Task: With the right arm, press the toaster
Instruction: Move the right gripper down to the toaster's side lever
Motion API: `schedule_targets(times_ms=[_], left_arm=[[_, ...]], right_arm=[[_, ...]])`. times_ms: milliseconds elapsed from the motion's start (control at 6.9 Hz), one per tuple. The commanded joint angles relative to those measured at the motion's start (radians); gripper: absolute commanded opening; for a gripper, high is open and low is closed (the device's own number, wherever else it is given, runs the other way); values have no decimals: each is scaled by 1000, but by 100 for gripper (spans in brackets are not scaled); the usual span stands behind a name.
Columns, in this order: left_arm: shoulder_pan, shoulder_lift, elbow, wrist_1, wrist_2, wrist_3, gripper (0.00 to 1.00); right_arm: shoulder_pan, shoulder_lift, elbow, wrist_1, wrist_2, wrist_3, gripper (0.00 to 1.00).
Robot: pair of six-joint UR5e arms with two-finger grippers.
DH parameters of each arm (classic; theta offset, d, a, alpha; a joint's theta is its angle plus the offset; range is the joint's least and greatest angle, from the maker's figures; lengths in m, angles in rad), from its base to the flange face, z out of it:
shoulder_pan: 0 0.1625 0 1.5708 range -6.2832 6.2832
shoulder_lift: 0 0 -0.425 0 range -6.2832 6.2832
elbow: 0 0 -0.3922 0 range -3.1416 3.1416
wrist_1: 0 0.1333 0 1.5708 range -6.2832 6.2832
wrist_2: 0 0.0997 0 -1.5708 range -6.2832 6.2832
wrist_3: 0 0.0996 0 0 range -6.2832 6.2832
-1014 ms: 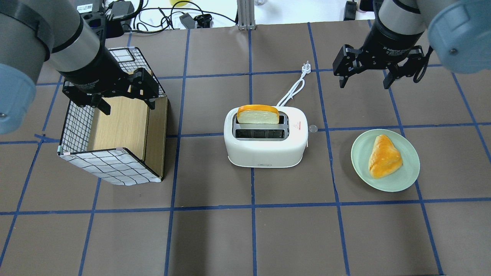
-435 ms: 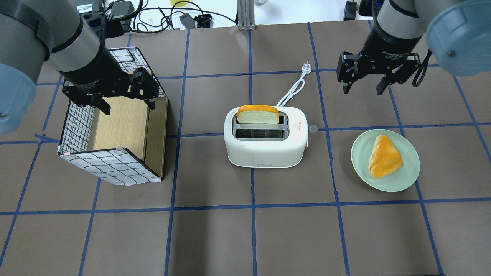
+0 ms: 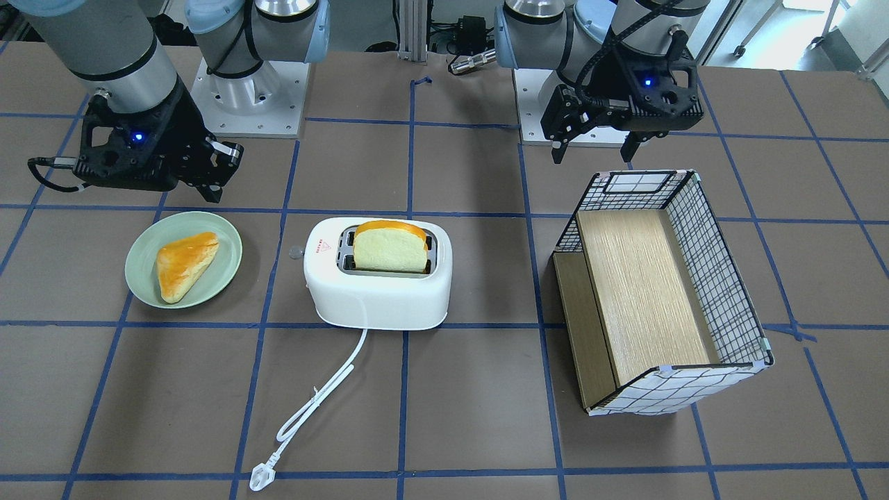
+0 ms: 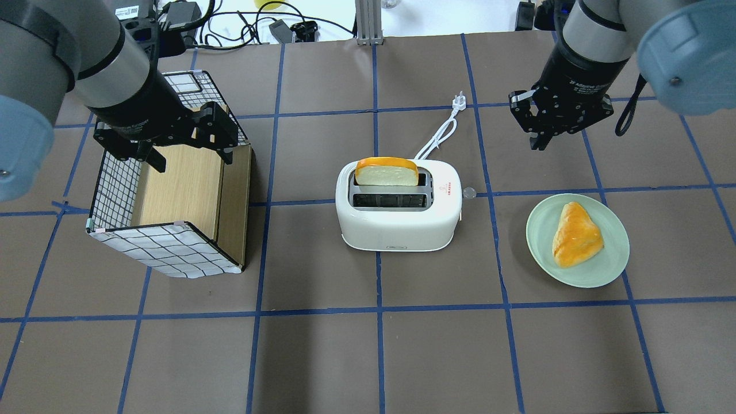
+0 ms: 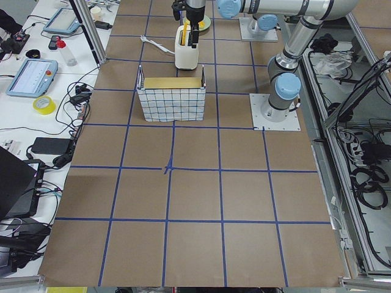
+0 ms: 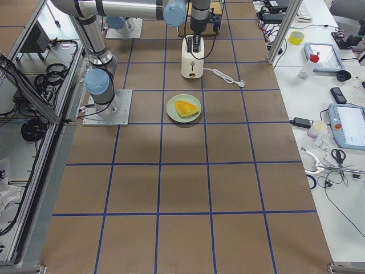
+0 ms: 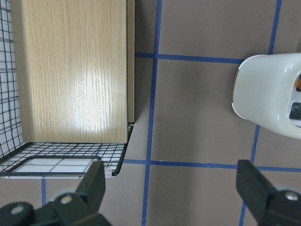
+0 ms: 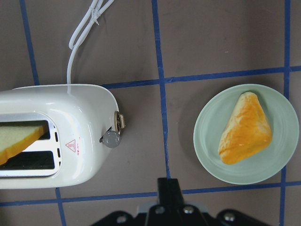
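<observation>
The white two-slot toaster (image 4: 402, 224) stands mid-table, with a bread slice (image 4: 386, 171) upright in its far slot. Its round end knob (image 4: 469, 193) faces the plate side. In the right wrist view the toaster (image 8: 70, 108), knob (image 8: 112, 139) and a small lever (image 8: 120, 121) lie ahead and to the left. My right gripper (image 4: 543, 138) is shut and empty. It hovers beyond and to the right of the toaster, apart from it, and also shows in the front view (image 3: 214, 189). My left gripper (image 4: 191, 158) is open and empty over the basket's far end.
A green plate (image 4: 537, 253) with a bread piece (image 4: 575, 234) sits right of the toaster. A checked wire basket (image 4: 167, 253) with wooden boards lies on the left. The toaster's white cord and plug (image 4: 458, 102) trail toward the far edge.
My right gripper's fingers have closed from wide open to shut, and the wrist has shifted slightly. The left arm, toaster and plate have not moved.
</observation>
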Motion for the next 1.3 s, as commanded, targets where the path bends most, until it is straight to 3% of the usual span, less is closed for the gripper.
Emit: schedule_targets(times_ms=[0, 290, 580, 870, 1159], left_arm=[[0, 0, 0, 0, 1, 0, 100], [0, 0, 2, 0, 1, 0, 100], [0, 0, 2, 0, 0, 0, 100], [0, 0, 0, 0, 0, 0, 100], [0, 0, 2, 0, 1, 0, 100]], right_arm=[[-2, 2, 37, -1, 7, -1, 0], [-27, 3, 109, -32, 110, -2, 0], [-36, 5, 199, -132, 192, -12, 0], [-41, 7, 309, -267, 196, -9, 0], [-39, 22, 334, -318, 246, -10, 0]])
